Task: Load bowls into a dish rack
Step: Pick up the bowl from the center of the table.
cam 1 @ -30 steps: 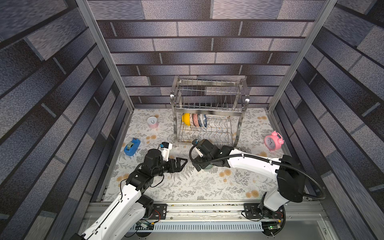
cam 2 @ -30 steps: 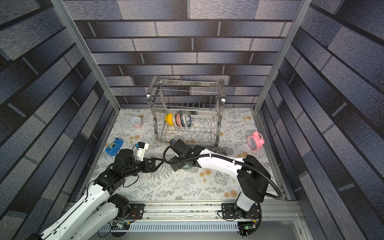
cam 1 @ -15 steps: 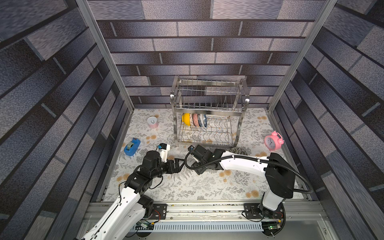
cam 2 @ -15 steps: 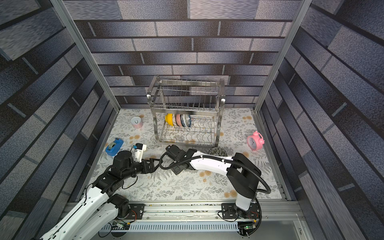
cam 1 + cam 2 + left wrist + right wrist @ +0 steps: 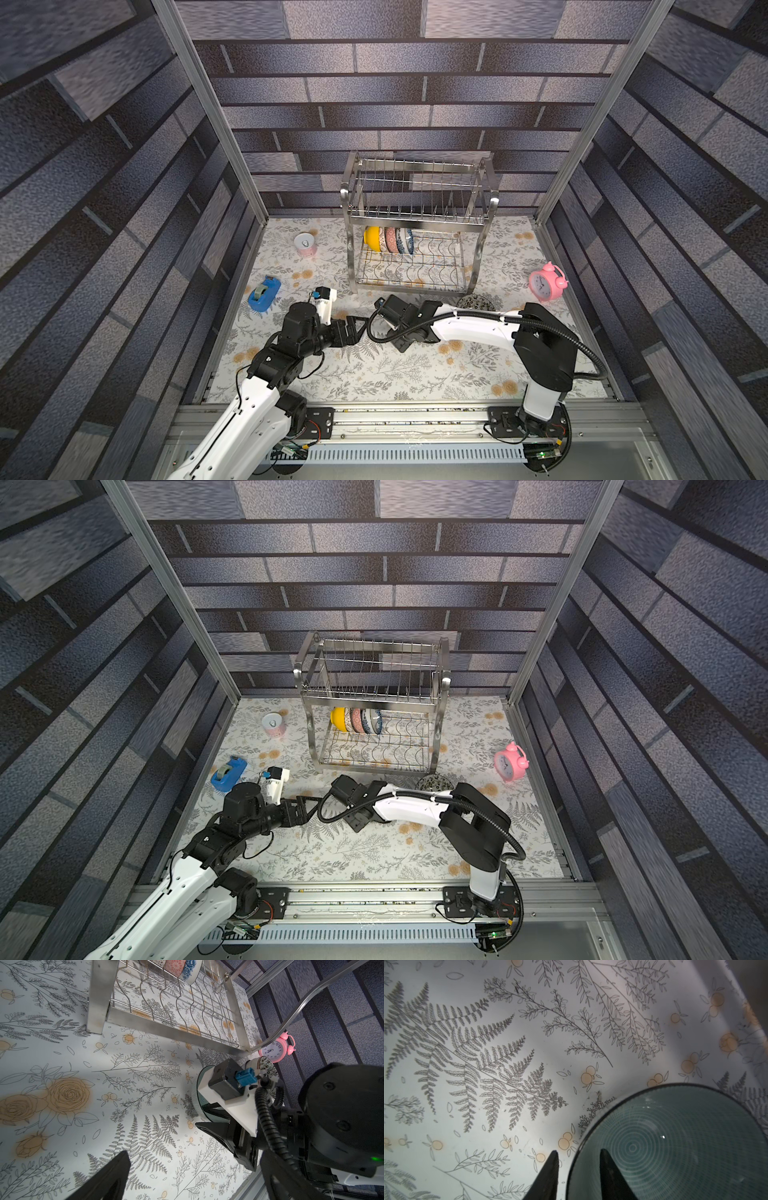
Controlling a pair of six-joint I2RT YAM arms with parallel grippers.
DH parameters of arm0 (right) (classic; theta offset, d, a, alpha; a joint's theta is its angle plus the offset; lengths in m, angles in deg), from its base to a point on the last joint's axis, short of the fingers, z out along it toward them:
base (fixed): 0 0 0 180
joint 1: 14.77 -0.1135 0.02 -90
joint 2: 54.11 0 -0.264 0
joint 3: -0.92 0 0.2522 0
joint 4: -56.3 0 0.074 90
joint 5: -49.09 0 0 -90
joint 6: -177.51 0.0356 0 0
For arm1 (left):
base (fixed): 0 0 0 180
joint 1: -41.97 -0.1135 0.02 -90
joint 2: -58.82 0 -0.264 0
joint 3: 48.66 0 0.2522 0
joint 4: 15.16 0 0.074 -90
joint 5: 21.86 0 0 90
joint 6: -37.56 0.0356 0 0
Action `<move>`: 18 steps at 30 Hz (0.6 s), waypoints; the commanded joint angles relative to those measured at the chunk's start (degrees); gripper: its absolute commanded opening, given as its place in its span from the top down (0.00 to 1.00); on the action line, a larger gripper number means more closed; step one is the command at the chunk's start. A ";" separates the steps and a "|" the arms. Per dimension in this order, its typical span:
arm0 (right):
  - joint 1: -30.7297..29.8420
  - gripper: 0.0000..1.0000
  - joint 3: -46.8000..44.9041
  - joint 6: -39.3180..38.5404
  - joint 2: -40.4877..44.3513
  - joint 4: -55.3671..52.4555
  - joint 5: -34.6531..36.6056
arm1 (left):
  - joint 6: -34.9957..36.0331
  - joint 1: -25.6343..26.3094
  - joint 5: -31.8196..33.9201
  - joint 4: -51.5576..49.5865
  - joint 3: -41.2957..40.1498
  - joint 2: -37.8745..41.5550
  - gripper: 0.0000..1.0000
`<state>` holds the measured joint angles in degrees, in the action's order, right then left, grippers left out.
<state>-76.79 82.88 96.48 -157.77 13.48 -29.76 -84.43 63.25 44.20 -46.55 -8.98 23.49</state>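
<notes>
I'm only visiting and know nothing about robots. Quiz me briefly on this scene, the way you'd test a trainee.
1. True or false: the tall two-tier steel wire dish rack holds no bowls yet.
2. The right claw straddles the rim of which bowl? A) a yellow one B) the teal bowl with ring pattern C) a pink flowered one
3. Fill the gap: the round pink alarm clock stands on the robot's own ____ side.
Key: 1 false, a yellow bowl and patterned bowls stand in its lower tier; 2 B; 3 right.
</notes>
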 commanded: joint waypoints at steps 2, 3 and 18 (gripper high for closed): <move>-0.57 0.72 1.32 0.52 -0.32 -1.92 1.03 | -0.48 -0.43 -0.84 -0.23 -0.64 -0.06 0.00; -0.55 0.75 1.29 0.52 -0.24 -2.00 1.17 | -0.45 -0.45 -0.95 -0.09 -0.62 -0.24 0.00; -0.63 1.00 1.68 0.80 0.21 -2.61 0.92 | -0.34 -0.64 -1.28 -0.08 -0.47 -0.88 0.00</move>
<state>-77.01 84.15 96.57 -157.48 12.63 -27.11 -84.43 62.90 43.96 -46.53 -8.98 22.79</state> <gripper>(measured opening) 0.105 0.995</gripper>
